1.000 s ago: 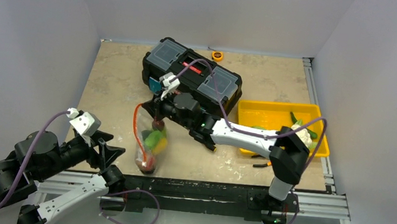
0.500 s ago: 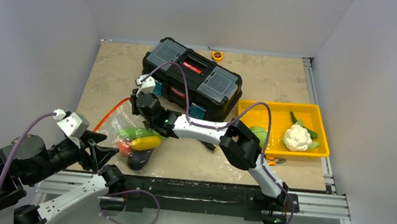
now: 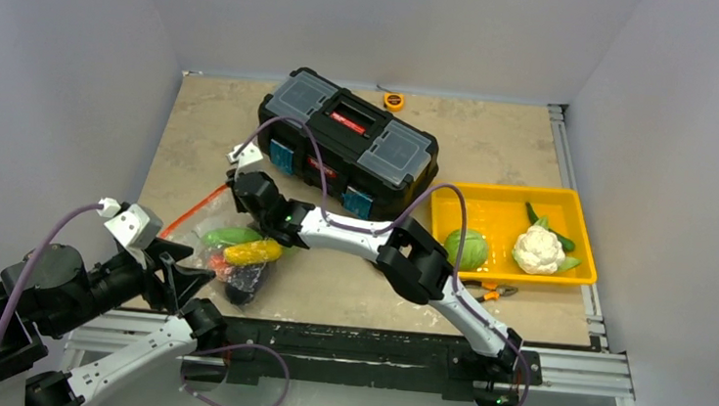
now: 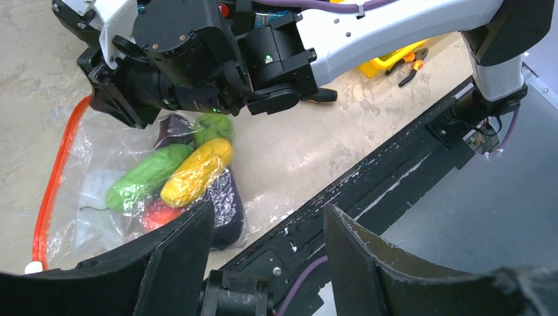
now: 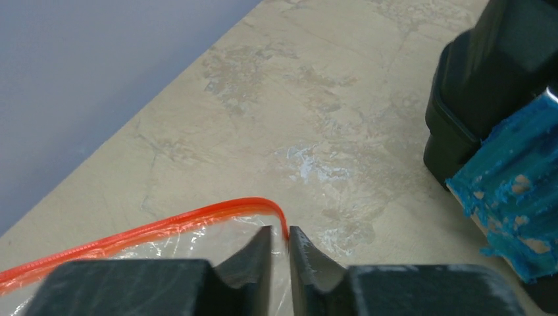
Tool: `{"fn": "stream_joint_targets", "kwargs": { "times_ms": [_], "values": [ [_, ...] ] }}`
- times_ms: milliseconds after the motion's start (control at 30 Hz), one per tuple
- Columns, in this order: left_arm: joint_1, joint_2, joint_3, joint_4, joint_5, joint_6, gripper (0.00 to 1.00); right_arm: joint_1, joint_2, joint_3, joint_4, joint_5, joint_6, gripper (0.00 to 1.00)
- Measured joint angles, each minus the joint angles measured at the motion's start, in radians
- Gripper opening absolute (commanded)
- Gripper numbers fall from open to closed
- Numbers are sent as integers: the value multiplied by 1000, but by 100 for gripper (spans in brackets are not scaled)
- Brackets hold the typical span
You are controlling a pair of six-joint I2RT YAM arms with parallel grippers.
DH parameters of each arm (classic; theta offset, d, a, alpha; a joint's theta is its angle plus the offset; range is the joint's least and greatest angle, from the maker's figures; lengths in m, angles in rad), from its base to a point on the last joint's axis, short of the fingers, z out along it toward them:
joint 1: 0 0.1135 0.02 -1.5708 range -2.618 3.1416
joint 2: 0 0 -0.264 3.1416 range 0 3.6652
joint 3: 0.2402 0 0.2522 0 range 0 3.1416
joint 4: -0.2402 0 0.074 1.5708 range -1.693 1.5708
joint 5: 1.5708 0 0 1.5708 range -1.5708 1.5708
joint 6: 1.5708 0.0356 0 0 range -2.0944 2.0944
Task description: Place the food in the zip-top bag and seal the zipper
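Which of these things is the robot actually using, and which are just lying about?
In the job: zip-top bag, its zipper, bagged food.
Lying about: toolbox, pliers, small orange disc, yellow tray, cabbage, cauliflower.

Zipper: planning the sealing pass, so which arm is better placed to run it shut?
Right. The right gripper pinches the zipper at the bag's corner; the left gripper hangs open, holding nothing.
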Motion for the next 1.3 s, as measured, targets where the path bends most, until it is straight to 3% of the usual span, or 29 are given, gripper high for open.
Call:
{"fn": "stream_joint_targets", "kwargs": {
  "times_ms": [67,133,300,400,600,867,1100,1200,1300],
  "values": [
    [0,0,-1,2,-1,-3,61,0,0,12,-18,-23,-26,39],
    [0,0,-3,7,-5,-7,61,0,-4,24,-42,-53,-47,47],
    [0,-1,-16,23,-17,-13,62,0,-49,46,-164,-131,-88,50],
    [0,-4,-27,43,-27,-23,62,0,-159,-26,-219,-169,-98,55],
    [0,-4,-55,72,-58,-35,63,0,-640,-444,-219,-180,-132,61],
    [0,17,-63,150,-139,-62,65,0,-1239,-824,-341,-32,-137,73],
    [0,123,5,197,-214,-59,73,-1,-1640,-878,-566,115,-127,89],
    [0,152,60,229,-259,-58,77,-1,-1757,-839,-640,150,-130,98],
    [0,158,109,277,-300,-58,80,-3,-1813,-775,-688,174,-134,99]
  ]
}}
